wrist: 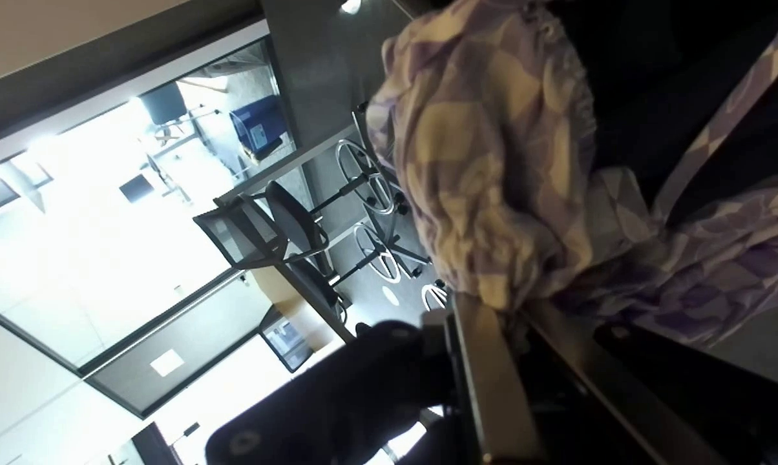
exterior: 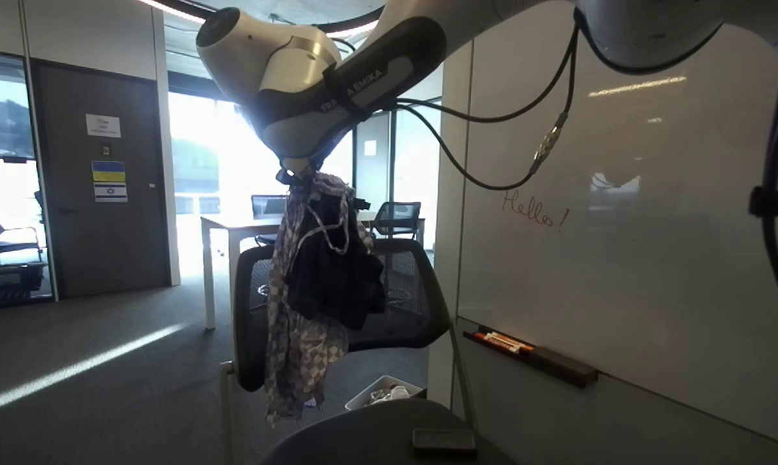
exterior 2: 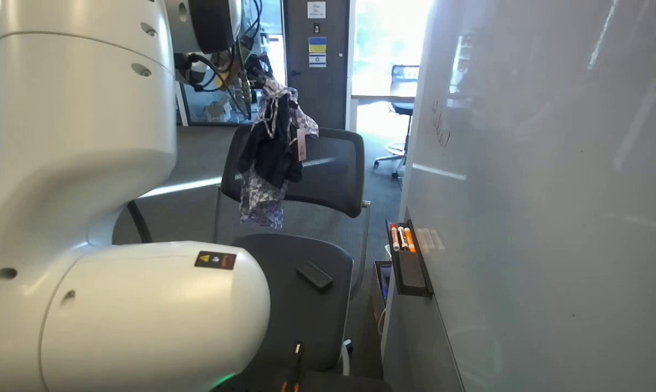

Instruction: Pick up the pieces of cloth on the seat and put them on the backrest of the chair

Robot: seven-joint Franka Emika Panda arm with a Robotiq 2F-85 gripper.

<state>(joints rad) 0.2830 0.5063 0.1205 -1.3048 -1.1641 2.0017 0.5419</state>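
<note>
My gripper (wrist: 508, 310) is shut on a bunch of cloth, its fingertips pinching the top. A grey-purple checked cloth (exterior: 282, 310) and a dark cloth (exterior: 337, 278) hang together from it. Both show in an exterior view (exterior 2: 273, 158) and in the wrist view (wrist: 479, 148). The chair's mesh backrest (exterior: 418, 290) stands behind the hanging cloth in both exterior views; the gripper (exterior: 302, 174) is above its top edge. I cannot tell whether the cloth touches the backrest. The chair seat (exterior 2: 301, 321) has no cloth visible on it; my arm hides part of it.
A black eraser (exterior 2: 314, 276) lies on the seat. A whiteboard (exterior: 621, 258) with a marker tray (exterior: 544, 361) stands beside the chair. A bin (exterior: 389, 391) is on the floor by it. A table (exterior: 247, 223) with office chairs is farther back.
</note>
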